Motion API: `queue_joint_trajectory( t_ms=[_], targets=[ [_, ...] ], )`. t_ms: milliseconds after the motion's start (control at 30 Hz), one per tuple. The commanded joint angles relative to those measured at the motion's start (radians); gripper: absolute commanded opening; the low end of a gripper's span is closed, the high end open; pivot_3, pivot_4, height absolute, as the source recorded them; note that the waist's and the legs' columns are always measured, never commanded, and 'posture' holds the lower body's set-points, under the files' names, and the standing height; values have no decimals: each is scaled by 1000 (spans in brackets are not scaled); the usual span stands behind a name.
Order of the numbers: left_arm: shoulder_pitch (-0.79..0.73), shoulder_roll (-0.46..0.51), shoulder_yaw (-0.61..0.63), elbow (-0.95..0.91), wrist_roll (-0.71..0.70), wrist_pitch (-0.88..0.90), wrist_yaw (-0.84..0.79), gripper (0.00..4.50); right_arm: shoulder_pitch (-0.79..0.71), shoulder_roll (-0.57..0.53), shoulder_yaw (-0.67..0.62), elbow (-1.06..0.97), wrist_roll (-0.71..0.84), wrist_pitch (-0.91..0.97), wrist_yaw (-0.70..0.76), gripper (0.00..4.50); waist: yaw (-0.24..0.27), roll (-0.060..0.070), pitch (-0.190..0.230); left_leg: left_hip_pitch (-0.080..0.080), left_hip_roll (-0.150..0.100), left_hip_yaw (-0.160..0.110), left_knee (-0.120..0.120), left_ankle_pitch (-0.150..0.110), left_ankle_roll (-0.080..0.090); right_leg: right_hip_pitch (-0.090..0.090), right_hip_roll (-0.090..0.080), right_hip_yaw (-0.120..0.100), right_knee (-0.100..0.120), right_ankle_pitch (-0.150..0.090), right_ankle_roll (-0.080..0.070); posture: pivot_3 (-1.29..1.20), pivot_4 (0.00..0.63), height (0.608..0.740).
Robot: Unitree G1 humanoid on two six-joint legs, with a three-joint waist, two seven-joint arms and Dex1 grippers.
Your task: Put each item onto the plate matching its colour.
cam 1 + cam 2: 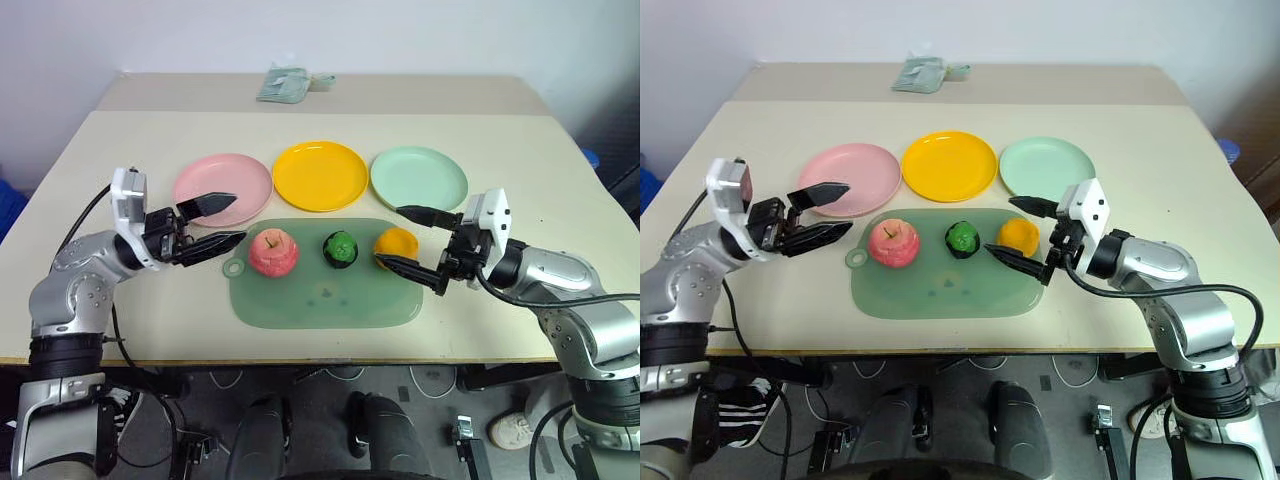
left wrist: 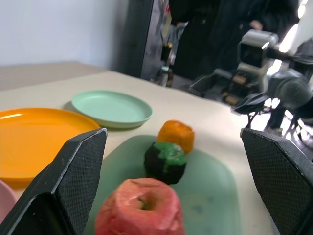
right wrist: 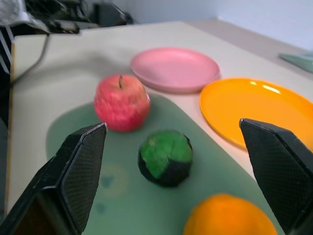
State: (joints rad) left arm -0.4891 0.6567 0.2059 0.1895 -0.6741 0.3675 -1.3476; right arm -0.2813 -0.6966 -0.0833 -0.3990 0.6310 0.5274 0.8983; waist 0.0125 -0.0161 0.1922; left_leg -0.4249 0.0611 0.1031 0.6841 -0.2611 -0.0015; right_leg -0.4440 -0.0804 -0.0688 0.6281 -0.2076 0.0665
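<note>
Both claws [image 1: 212, 223] [image 1: 412, 241] wide open.

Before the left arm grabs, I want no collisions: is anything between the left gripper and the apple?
Nothing visible is. The left gripper, jaws open, faces the apple across bare table and the green mat's edge. The pink plate lies just behind, clear of that line.

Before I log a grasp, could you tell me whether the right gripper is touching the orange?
Apart. In the right wrist view the right gripper stands open, its fingers wide of the orange.
</note>
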Motion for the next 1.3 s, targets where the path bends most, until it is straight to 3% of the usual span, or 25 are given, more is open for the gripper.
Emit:
queue_joint_trajectory(
  t_ms=[33,800,933,967,1233,1300],
  targets=[
    [-34,-5,-41,59,71,-76,-21,4500,-2,-23,20,-65,-7,12,6,4422,-1,0,0,0,0,0,0,0,0,0,0,0,0,0,0,0,150,740],
    [-104,-126,-256,261,356,-361,-37,4500,37,-16,-17,-216,-1,28,-146,4422,0,0,0,0,0,0,0,0,0,0,0,0,0,0,0,0,150,740],
    [-121,-126,-251,309,364,-407,-51,3377,39,-18,-21,-211,-4,19,-145,4500,0,0,0,0,0,0,0,0,0,0,0,0,0,0,0,0,150,740],
    [-125,-128,-249,318,366,-418,-50,3283,39,-18,-22,-209,-5,17,-144,4500,0,0,0,0,0,0,0,0,0,0,0,0,0,0,0,0,150,740],
    [-170,-158,-150,335,295,-384,38,3283,35,-13,-43,-195,-2,5,-145,4500,0,0,0,-1,0,0,0,0,0,0,0,0,0,1,2,0,150,740],
    [-223,-160,-91,367,306,-365,195,3283,26,17,-78,-186,57,16,-158,4500,0,0,0,-1,0,0,0,0,0,0,0,0,0,1,3,0,150,740]
  ],
)
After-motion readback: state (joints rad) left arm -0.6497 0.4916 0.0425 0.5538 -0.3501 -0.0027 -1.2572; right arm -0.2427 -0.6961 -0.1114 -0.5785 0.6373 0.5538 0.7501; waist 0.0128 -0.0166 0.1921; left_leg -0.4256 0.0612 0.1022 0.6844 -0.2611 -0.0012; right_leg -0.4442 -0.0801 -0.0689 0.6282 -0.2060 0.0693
